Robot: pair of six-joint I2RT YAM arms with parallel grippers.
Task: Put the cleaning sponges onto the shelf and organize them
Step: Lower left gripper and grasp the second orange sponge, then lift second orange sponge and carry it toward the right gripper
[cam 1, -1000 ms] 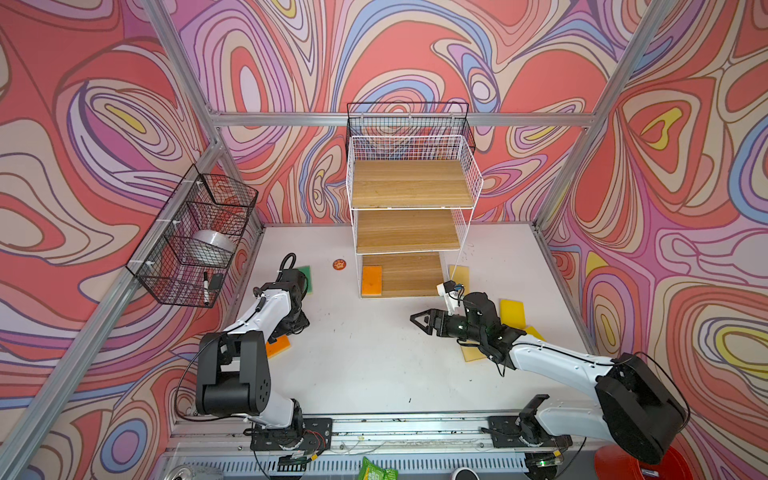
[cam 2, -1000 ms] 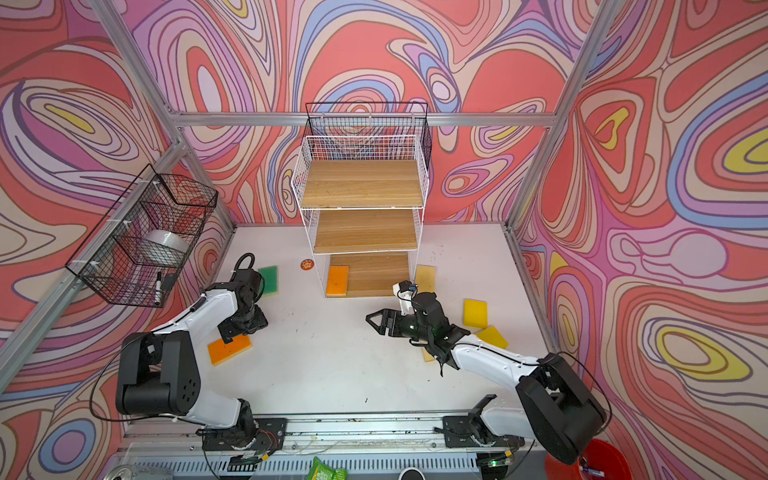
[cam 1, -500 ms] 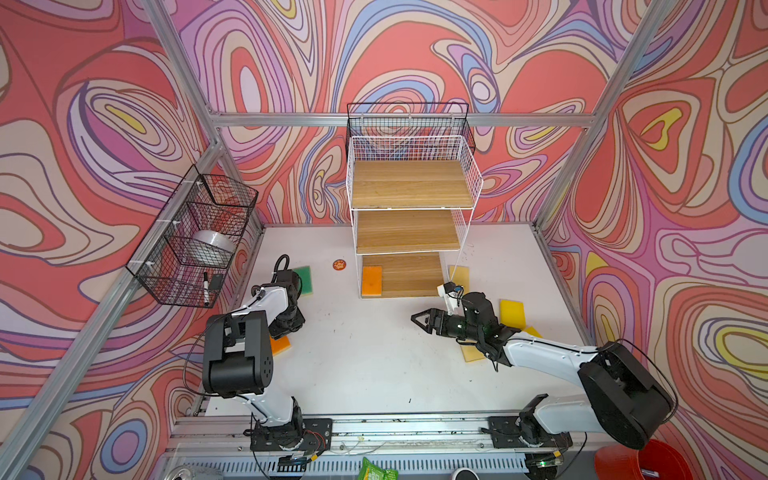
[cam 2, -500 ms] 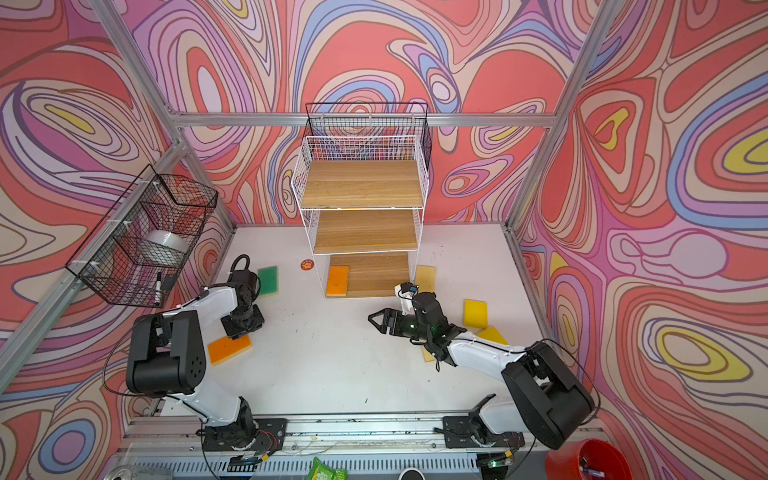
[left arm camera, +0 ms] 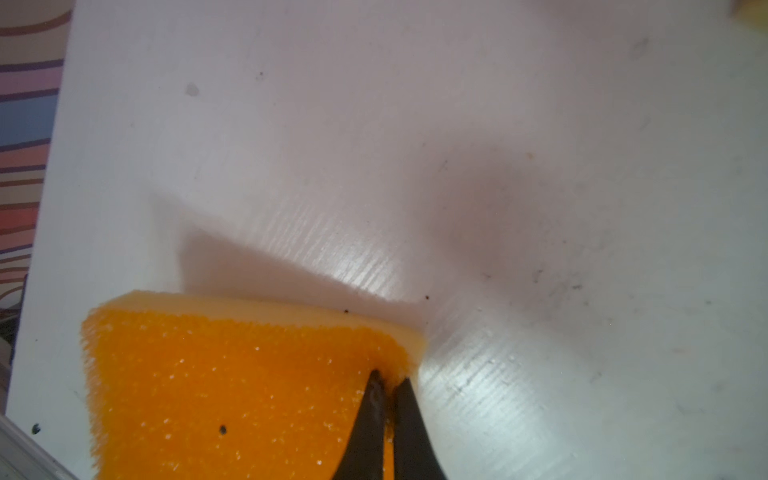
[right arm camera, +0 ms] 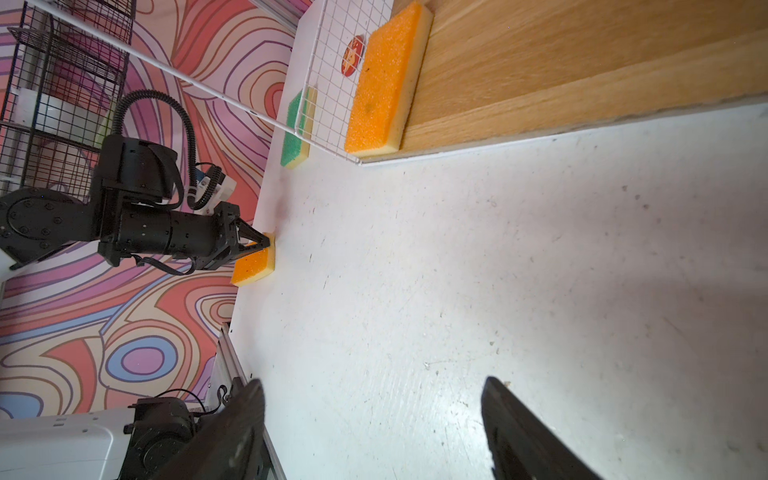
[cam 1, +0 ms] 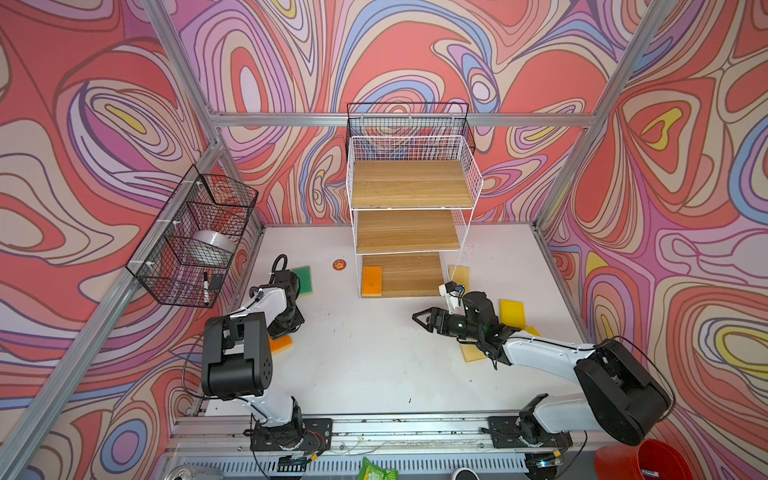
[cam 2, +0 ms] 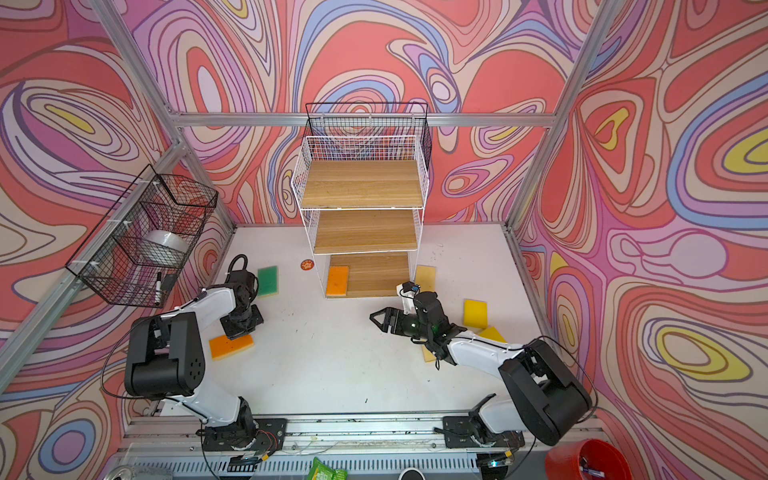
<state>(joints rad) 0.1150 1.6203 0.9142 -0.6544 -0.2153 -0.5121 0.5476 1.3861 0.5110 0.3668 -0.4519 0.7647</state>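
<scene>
- The left claw (left arm camera: pixel 388 384) is pinched tight on one corner of an orange sponge (left arm camera: pixel 232 386). That sponge lies orange face up near the left edge of the bench (cam 1: pixel 374 365), toward the front.
- The right claw (right arm camera: pixel 372 384) has its fingers spread wide and grips nothing. In both top views it hangs over bare bench right of the middle.
- The shelf (cam 1: pixel 411 187) stands at the middle of the back edge.
- A second orange sponge (cam 1: pixel 371 281) lies on the shelf's bottom board, against the left mesh wall.
- A green sponge (cam 2: pixel 267 281) lies near the left edge, behind the left claw.
- A yellow sponge (cam 1: pixel 511 312) lies near the right edge.
- A pale sponge (cam 1: pixel 459 276) lies just beside the shelf's right front foot.
- A second pale sponge (cam 1: pixel 471 353) is partly under the right arm.
</scene>
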